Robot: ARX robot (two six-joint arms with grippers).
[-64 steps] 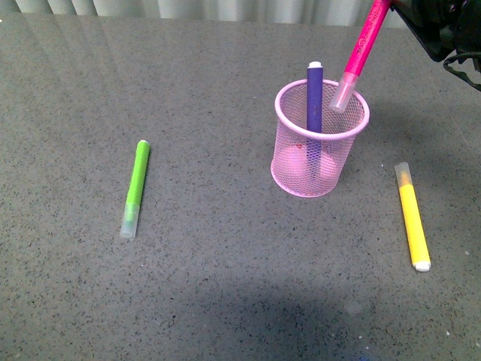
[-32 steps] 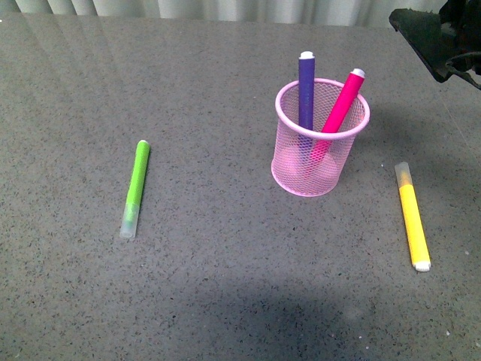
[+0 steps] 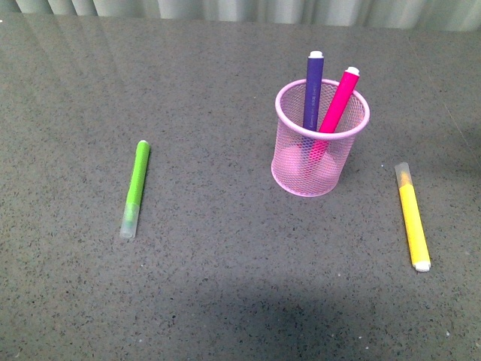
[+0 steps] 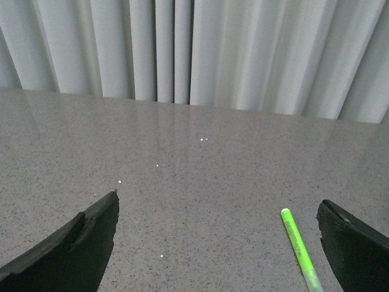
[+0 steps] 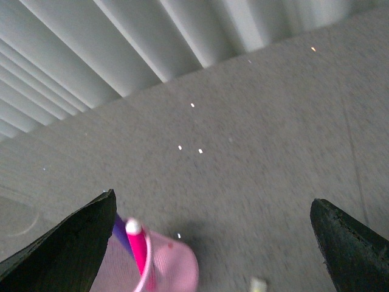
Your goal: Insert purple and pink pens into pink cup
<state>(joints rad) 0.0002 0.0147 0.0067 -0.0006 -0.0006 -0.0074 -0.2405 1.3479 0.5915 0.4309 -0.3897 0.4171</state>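
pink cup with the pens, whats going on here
Nothing is being handled right now. The purple pen and the pink pen both stand in the pink cup, leaning against its rim with their white ends up. Both grippers are open and empty: the left gripper is above the table near the green marker, the right gripper off to the right of the cup. A yellow marker lies to the cup's right.

Blk tapered claw fingers (image 4: 73, 249)
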